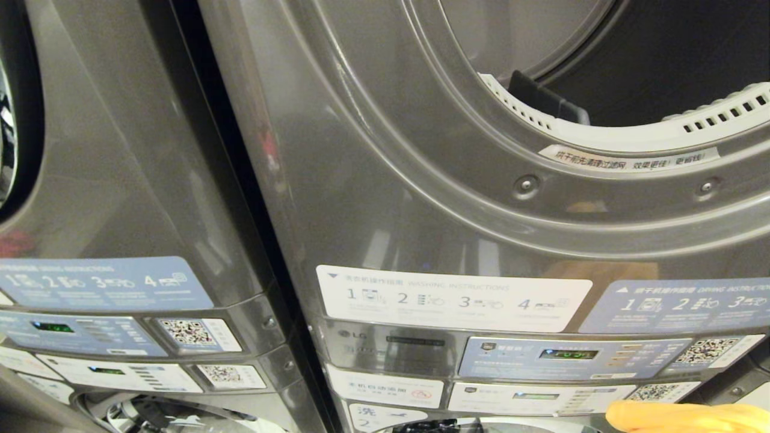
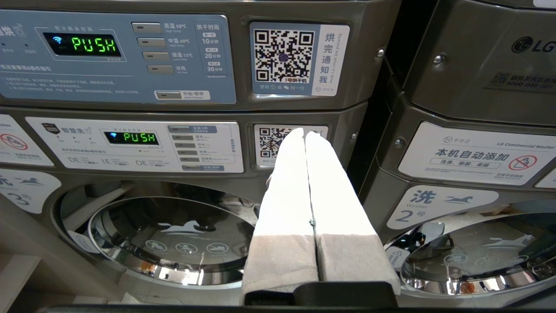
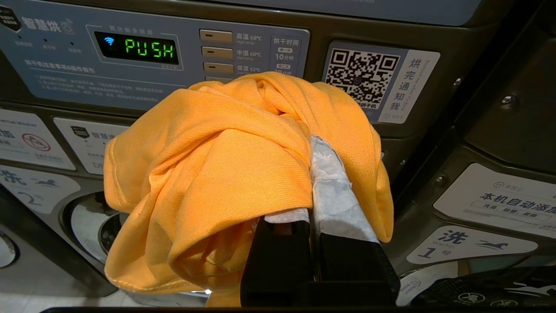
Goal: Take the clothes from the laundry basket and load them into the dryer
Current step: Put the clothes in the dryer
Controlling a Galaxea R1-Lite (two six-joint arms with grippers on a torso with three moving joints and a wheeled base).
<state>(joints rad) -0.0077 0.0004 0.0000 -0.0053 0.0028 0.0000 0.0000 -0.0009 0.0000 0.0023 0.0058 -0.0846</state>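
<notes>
A: The right end effector (image 3: 315,174) is clamped tight on the orange garment (image 3: 226,174), below the open dryer drum (image 1: 631,60).

B: The left end effector (image 2: 304,143) is closed, empty. Loose folds may snag the drum's rim.

The right claw (image 3: 310,148) is carrying the bunched orange garment (image 3: 226,174), which is draping over its wrapped fingers (image 3: 332,191), just before the dryer's control panel (image 3: 143,65).

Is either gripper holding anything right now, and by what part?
The right gripper is shut on an orange garment, pinching a bunched fold; which part cannot be told. The left gripper is shut and holds nothing.
</notes>
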